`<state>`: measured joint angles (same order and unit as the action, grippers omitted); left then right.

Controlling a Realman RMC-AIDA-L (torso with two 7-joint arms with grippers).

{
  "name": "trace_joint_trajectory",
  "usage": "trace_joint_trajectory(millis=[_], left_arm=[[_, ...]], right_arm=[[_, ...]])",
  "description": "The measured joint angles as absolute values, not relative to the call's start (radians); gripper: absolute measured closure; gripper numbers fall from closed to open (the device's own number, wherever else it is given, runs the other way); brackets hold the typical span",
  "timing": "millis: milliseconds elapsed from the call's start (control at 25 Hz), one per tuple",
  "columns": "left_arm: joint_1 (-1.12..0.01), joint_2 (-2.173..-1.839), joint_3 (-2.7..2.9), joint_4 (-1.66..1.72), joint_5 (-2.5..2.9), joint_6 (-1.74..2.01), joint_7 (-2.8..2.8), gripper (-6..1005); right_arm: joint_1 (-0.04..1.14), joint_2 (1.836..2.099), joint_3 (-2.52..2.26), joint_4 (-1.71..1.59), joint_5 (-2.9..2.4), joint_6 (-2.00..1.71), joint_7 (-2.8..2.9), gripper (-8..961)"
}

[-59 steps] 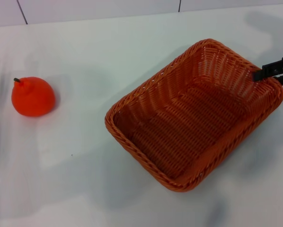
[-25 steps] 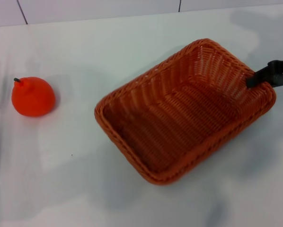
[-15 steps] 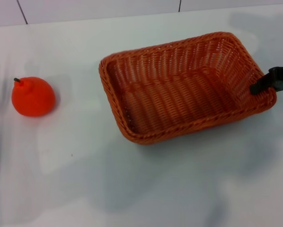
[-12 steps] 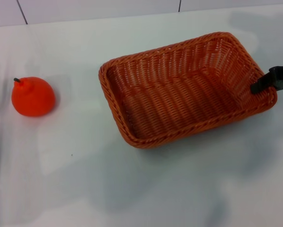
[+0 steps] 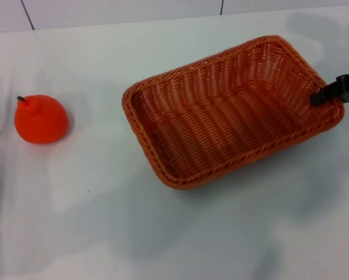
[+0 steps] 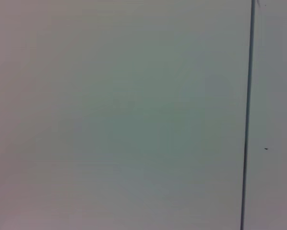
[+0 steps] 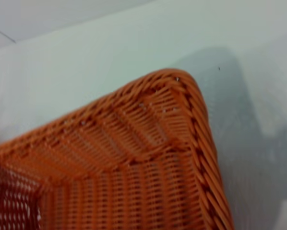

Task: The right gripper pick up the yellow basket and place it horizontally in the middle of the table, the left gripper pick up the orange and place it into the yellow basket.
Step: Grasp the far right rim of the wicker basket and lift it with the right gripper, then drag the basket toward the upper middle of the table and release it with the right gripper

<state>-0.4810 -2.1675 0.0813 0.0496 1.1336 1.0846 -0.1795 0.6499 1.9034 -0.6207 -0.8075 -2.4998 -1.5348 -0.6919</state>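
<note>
Our right tool (image 5: 326,96), pinching the basket (image 5: 221,125) by its right rim, has swung it from diagonal toward horizontal mid-table (image 5: 163,233), though it sits slightly skewed; the orange (image 5: 40,119) waits far left.

We see an orange basket (image 5: 221,125) of woven wicker-style strands, orange-brown, ribbed and rough, with a braided rim and a slight plastic-like sheen. The orange (image 5: 40,119) looks smooth and matt, with a short dark stem. The desk (image 5: 104,233) is smooth, glossy white with faint grey shadows. The right end effector (image 5: 337,92) at the basket's rim is matt black.
</note>
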Motion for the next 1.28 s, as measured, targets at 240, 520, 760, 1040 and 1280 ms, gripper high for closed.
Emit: trace_joint_trajectory(millis=[240,520,760,1040,1280], left_arm=[[-0.486,-2.166,0.084,0.039,1.134,1.080,-0.179,93],[-0.486,-2.166,0.106,0.038,1.134,1.076,-0.179,93],[-0.488,-2.165,0.107,0.040,1.134,1.073,-0.179,94],[-0.492,-2.164,0.107,0.042,1.134,1.072,-0.179,94],[-0.494,-2.164,0.107,0.043,1.134,1.072,-0.179,94]], right_arm=[[0.615,1.904,-0.574,-0.797,-2.399,-1.534,-0.734,751],[0.568,1.911,-0.525,-0.777,-2.275,-1.506,-0.763,751],[0.558,1.917,-0.490,-0.728,-2.239,-1.477,-0.761,745],[0.566,1.944,-0.486,-0.711,-2.234,-1.412,-0.755,737],[0.581,1.969,-0.490,-0.701,-2.233,-1.331,-0.746,731]])
